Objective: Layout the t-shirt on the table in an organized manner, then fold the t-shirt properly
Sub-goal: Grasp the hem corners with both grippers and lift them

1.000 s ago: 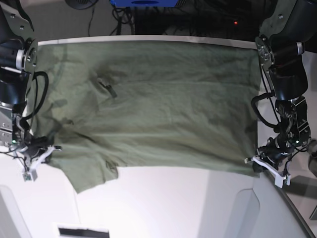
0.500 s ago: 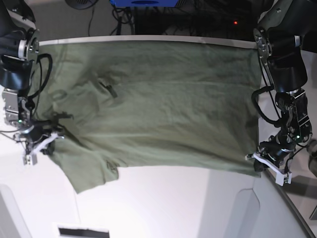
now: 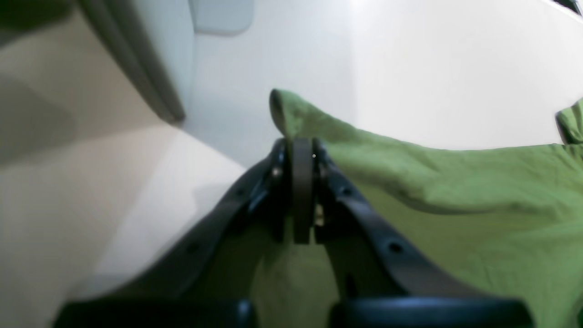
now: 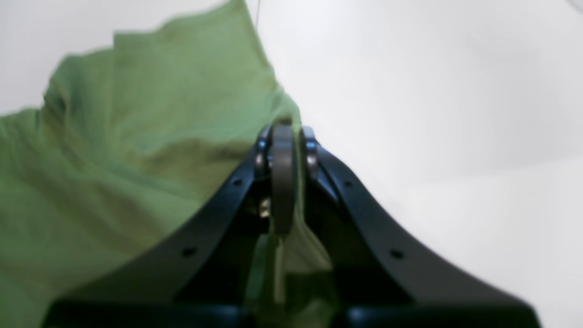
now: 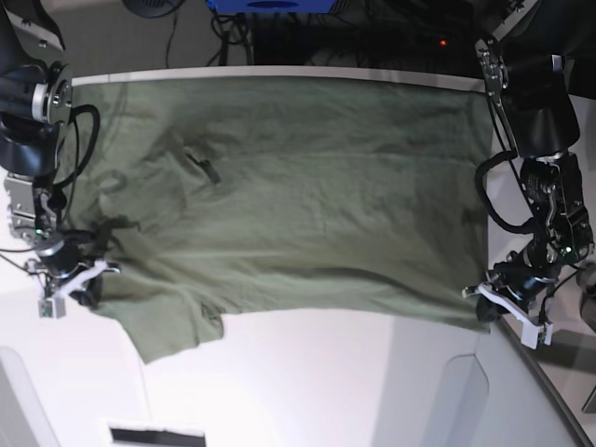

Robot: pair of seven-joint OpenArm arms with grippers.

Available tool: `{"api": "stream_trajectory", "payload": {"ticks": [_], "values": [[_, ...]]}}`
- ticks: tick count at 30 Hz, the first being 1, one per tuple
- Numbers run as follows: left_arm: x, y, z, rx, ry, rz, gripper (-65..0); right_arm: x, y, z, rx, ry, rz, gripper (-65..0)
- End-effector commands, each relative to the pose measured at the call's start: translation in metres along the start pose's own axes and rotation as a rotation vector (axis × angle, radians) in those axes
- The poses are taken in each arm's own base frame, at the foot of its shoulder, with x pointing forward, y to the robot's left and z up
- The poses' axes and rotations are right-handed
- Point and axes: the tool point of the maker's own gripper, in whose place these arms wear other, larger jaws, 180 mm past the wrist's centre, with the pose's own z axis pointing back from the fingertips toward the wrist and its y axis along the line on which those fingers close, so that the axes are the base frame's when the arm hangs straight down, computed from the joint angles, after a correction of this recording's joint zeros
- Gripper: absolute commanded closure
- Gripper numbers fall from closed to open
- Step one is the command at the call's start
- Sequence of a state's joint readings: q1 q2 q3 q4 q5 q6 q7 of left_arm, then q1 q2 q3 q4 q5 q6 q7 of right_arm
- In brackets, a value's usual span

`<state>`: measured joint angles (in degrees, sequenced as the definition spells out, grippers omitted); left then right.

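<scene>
The olive-green t-shirt (image 5: pixel 289 196) lies spread wide over the white table (image 5: pixel 326 382), its far edge along the table's back edge. In the base view my left gripper (image 5: pixel 498 305) is at the shirt's near right corner, shut on the cloth. The left wrist view shows its jaws pressed together on a fold of the t-shirt (image 3: pixel 432 182). My right gripper (image 5: pixel 70 275) is at the shirt's near left edge by the sleeve, shut on the fabric. In the right wrist view the t-shirt (image 4: pixel 136 150) runs into its closed jaws.
A raised grey-white panel with a dark rim (image 5: pixel 466 400) sits at the near right, and another panel edge (image 5: pixel 19 400) at the near left. Cables and dark equipment (image 5: pixel 326 28) lie beyond the table's back edge.
My right gripper has nudged the near left edge of the shirt toward the back and then eased it forward a little. My left gripper has drawn the near right corner slightly back.
</scene>
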<state>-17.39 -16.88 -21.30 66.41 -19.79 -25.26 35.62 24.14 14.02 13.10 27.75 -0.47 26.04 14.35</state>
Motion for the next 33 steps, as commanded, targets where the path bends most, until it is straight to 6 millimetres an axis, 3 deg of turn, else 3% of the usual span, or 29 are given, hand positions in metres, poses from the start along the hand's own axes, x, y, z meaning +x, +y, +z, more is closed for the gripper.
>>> {"api": "stream_trajectory", "payload": {"ticks": [1,4,6,12,20,25,33], "values": [[0.026,0.003,0.008,0.004,-0.075,-0.022,0.0,0.031,0.002,-0.004,0.029,-0.077,0.003,0.0],[0.035,-0.003,0.016,0.001,-0.104,-0.059,0.0,0.031,0.014,-0.004,0.093,-0.079,-0.006,0.0],[0.03,-0.002,0.017,0.003,-0.093,-0.062,0.0,0.031,0.014,-0.003,0.098,-0.078,-0.007,0.0],[0.013,-0.002,0.019,0.001,-0.064,-0.059,0.0,0.03,0.012,-0.001,0.105,-0.075,-0.004,0.0],[0.004,0.001,0.022,0.008,-0.049,-0.053,0.0,0.047,0.001,0.009,0.089,-0.123,0.056,0.0],[0.004,0.001,0.022,0.008,-0.049,-0.053,0.0,0.031,-0.001,0.014,0.084,-0.098,0.05,0.0],[0.011,0.015,0.036,0.046,-0.087,-0.044,0.0,0.03,-0.001,0.015,0.083,-0.097,0.049,0.0]]}}
